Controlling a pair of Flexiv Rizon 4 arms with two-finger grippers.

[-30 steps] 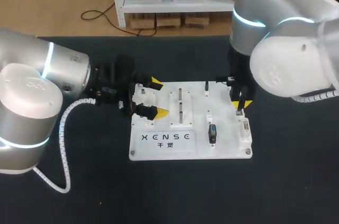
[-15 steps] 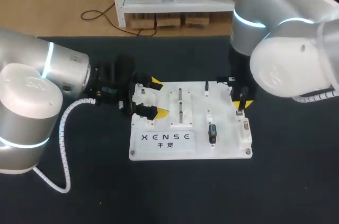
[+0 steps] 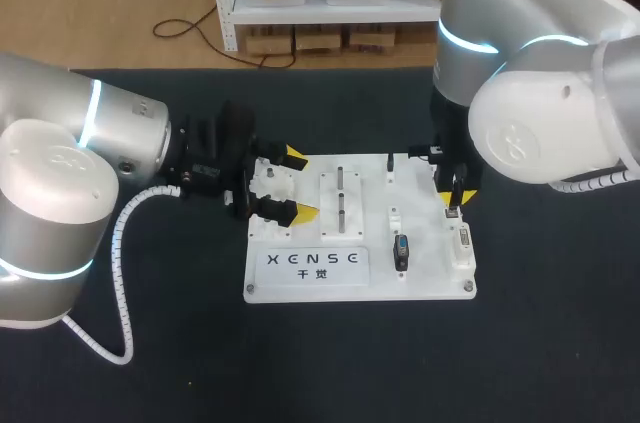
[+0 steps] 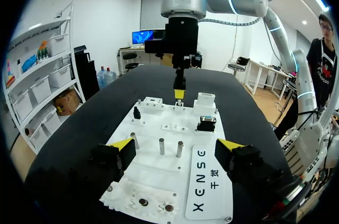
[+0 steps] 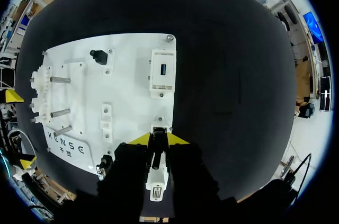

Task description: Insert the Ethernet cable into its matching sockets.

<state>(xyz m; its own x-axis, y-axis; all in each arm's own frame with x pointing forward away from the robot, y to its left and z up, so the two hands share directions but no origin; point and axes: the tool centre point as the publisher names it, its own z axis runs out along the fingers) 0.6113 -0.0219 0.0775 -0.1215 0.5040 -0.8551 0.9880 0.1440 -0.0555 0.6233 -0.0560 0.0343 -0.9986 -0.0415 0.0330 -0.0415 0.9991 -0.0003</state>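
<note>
The right tool (image 5: 154, 140) grasps the cable plug (image 5: 157, 152) at the socket (image 5: 159, 128) on the board (image 5: 130, 91); insertion seems underway, needing a straight push. The left tool (image 4: 177, 152) straddles the board's edge, released.

A black Ethernet plug (image 5: 157, 152) stands upright, its tip at the small socket (image 5: 159, 128) near the white board's (image 5: 127, 75) edge.

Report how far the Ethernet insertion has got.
Done: the right gripper holds the black-and-white Ethernet plug clamped, its tip at the small socket on the white plastic board. In hand: the push in; I cannot tell whether it is seated. Left: full seating, then release. The left gripper is open over the board's left end.
</note>
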